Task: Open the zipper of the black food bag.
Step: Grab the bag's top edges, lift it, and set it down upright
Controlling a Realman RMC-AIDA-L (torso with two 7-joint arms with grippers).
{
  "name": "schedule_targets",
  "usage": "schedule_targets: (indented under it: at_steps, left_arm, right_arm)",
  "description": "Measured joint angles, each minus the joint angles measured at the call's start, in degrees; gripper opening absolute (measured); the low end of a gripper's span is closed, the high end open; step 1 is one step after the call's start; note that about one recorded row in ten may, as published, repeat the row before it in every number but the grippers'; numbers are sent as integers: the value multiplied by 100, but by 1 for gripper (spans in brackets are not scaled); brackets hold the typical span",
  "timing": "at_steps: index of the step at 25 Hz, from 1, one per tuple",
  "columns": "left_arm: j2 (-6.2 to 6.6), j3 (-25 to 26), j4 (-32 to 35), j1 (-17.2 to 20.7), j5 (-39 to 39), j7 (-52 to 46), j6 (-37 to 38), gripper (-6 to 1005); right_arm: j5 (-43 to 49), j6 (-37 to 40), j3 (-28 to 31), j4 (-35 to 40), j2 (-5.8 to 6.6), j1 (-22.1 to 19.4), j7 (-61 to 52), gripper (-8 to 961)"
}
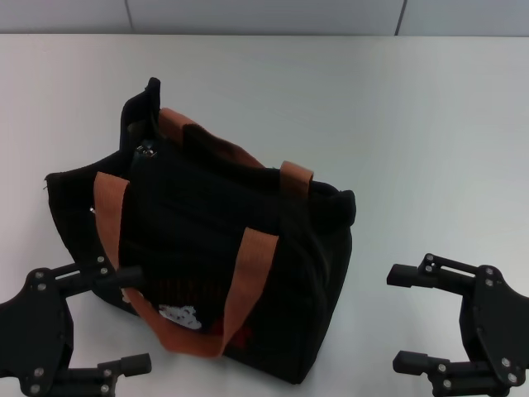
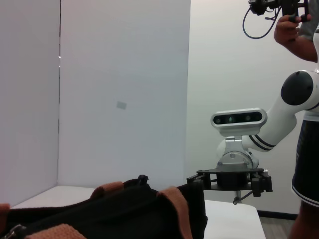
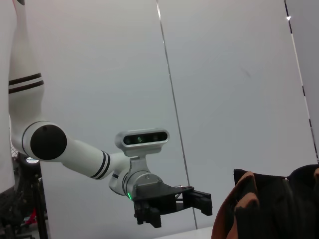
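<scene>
The black food bag (image 1: pixel 215 248) stands upright on the table, left of centre, with orange-brown handles (image 1: pixel 248 265) and a bear print low on its near side. Its zipper runs along the dark top; a small silvery pull (image 1: pixel 147 150) shows at the far left end. My left gripper (image 1: pixel 132 318) is open at the bag's near left corner, one fingertip against the fabric. To the right of the bag, and apart from it, my right gripper (image 1: pixel 401 318) is also open. The left wrist view shows the bag's top (image 2: pixel 124 209), and the right wrist view shows its end (image 3: pixel 269 209).
The white table (image 1: pixel 413 124) stretches behind and to the right of the bag. White walls rise beyond it. A person (image 2: pixel 306 149) stands at the room's edge in the left wrist view.
</scene>
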State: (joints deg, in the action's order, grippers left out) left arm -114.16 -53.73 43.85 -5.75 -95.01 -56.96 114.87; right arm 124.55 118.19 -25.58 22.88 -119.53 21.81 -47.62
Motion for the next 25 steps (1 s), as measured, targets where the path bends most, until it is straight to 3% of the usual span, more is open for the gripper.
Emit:
schedule_targets:
  at_steps: [10, 13, 14, 15, 17, 20, 24, 25]
  left_arm:
    - [-17, 239, -73, 75, 8, 209, 8, 817]
    - [-6, 816, -175, 163, 27, 308, 19, 814]
    - [3, 1243, -320, 224, 3, 407, 20, 813]
    - [3, 1243, -320, 224, 3, 407, 20, 812]
    - [61, 1706, -559, 328, 4, 588, 7, 810]
    - [82, 2515, -956, 344, -87, 793, -406, 808]
    - [20, 2614, -1038, 127, -404, 808, -882, 804]
    - [-47, 2617, -1060, -71, -696, 816, -1046, 803]
  right_arm:
    - [-86, -27, 10, -21, 0, -14, 24, 828]
    - [-92, -86, 14, -22, 0, -32, 25, 829]
    - [-107, -119, 17, -23, 0, -41, 24, 829]
    - [-107, -119, 17, -23, 0, -41, 24, 829]
    - [-128, -128, 18, -39, 0, -48, 23, 829]
    - [-140, -131, 19, -62, 5, -52, 24, 829]
    - [-143, -140, 19, -65, 8, -64, 25, 829]
    - [-143, -140, 19, -65, 8, -64, 25, 829]
